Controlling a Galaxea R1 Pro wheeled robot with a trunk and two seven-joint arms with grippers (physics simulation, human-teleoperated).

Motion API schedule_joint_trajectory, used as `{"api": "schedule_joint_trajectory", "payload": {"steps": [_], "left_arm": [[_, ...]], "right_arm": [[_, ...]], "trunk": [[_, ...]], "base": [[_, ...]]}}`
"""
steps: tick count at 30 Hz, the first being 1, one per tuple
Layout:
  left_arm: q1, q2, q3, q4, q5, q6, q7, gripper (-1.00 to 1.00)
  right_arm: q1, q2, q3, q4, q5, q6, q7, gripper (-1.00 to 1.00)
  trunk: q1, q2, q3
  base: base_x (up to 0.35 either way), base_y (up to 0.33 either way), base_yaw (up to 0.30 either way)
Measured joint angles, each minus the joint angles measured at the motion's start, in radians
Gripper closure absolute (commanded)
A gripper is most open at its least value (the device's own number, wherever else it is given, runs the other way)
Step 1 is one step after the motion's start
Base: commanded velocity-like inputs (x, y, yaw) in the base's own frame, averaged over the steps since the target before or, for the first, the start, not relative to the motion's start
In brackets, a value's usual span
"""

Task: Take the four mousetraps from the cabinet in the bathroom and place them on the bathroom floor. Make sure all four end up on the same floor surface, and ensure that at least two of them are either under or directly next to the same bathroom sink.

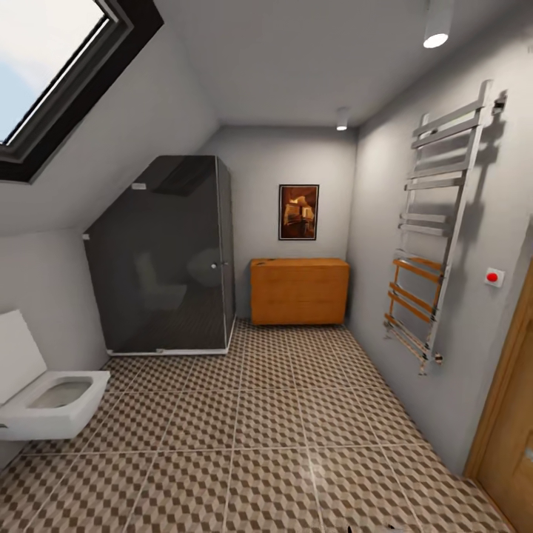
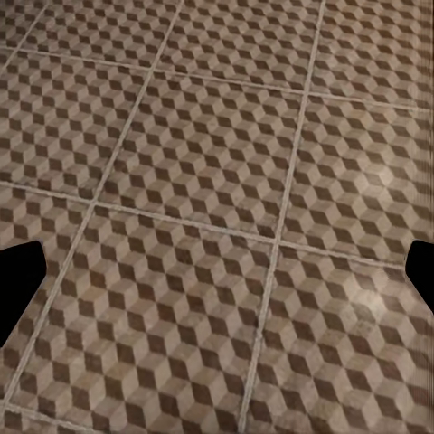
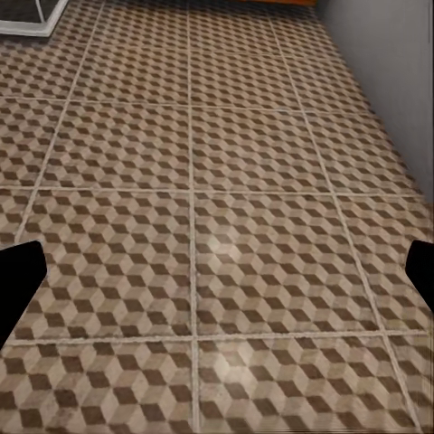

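The orange-brown wooden cabinet (image 1: pixel 299 291) stands against the far wall, its fronts closed. What look like mousetraps lie on the left of the cabinet's top, and the bathroom sink is out of view. The bathroom floor (image 1: pixel 252 444) of cube-patterned tiles stretches from me to the cabinet. In the left wrist view my left gripper (image 2: pixel 217 280) is open, its dark fingertips (image 2: pixel 20 285) far apart over bare tiles. In the right wrist view my right gripper (image 3: pixel 217 280) is open too, with fingertips (image 3: pixel 18 276) spread above the tiles and nothing between them.
A dark glass shower enclosure (image 1: pixel 166 255) fills the far left corner. A white toilet (image 1: pixel 44 396) juts out from the left wall. A chrome towel rail (image 1: pixel 437 229) hangs on the right wall, and a wooden door (image 1: pixel 511 437) is at the near right.
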Motion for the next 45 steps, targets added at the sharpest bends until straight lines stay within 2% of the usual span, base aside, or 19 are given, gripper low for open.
{"api": "schedule_joint_trajectory", "payload": {"steps": [14, 30, 45], "left_arm": [[0.0, 0.0, 0.0, 0.0, 0.0, 0.0, 0.0, -1.0], [0.0, 0.0, 0.0, 0.0, 0.0, 0.0, 0.0, -1.0], [0.0, 0.0, 0.0, 0.0, 0.0, 0.0, 0.0, -1.0]], "right_arm": [[0.0, 0.0, 0.0, 0.0, 0.0, 0.0, 0.001, -1.0], [0.0, -0.005, -0.001, 0.0, 0.0, 0.001, 0.0, -1.0], [0.0, -0.006, -0.001, 0.0, 0.0, 0.001, 0.0, -1.0]], "trunk": [[0.0, 0.0, 0.0], [0.0, 0.0, -0.002], [0.0, 0.0, -0.02]], "base": [[0.0, 0.0, -0.23], [0.0, 0.0, -0.018], [0.0, 0.0, 0.0]]}}
